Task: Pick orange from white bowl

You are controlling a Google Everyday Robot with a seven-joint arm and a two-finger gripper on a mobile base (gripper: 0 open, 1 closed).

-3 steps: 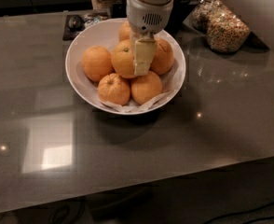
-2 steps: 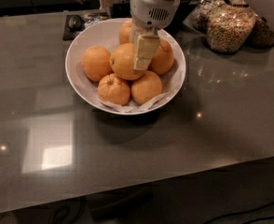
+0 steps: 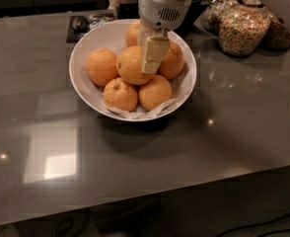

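Glossy grey bench (image 3: 234, 132) carries shallow white bowl (image 3: 82, 51), crumpled paper lining (image 3: 130, 113). Smooth round orange (image 3: 130, 65) sits at bowl centre. Claw (image 3: 152, 58) lies against its right side; grip state cannot be told.

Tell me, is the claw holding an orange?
Cannot tell. The claw rests against the middle orange, which sits in the white bowl with the others, but no firm grip shows.

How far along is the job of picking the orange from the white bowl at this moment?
Done: the claw is down in the white bowl, against the big middle orange. In hand: the grasp; whether the orange is gripped cannot be told. Left: lifting the orange, which rests among other oranges, out of the bowl.
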